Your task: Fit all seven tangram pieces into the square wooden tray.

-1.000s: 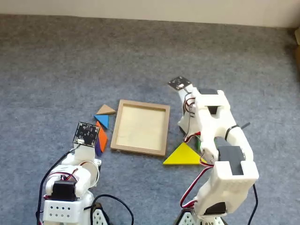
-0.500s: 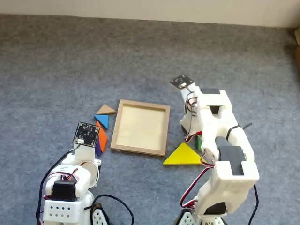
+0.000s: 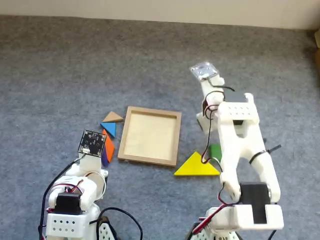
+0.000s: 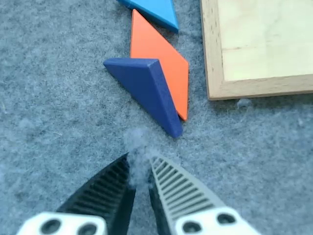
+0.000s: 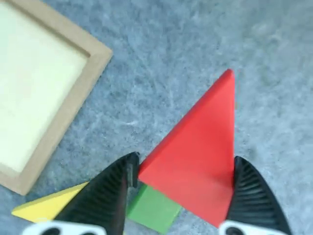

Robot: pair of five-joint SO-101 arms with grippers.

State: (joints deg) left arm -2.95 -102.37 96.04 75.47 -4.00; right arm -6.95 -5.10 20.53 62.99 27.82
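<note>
Off the right edge of the wooden tray [image 3: 150, 160], my right gripper [image 5: 186, 160] has its jaws spread wide and set against two sides of the red triangle [image 5: 198, 156] - it holds that piece, though I cannot tell whether the piece is clear of the carpet [image 3: 75, 60]. One corner of the red triangle overlaps the green square [image 5: 154, 208], and the yellow triangle [image 5: 46, 205] lies just past that, close to the tray's near right corner. On the tray's other side, my left gripper [image 4: 140, 164] points down at bare carpet with its jaws drawn almost together and nothing in them. Just ahead of its tips lies the dark blue triangle [image 4: 146, 90], touching the orange parallelogram [image 4: 166, 73], which sits between it and the tray's left rim. Further along that rim come the light blue triangle [image 4: 154, 7] and then the tan triangle [image 3: 113, 117] - both beside the tray, none inside it.
</note>
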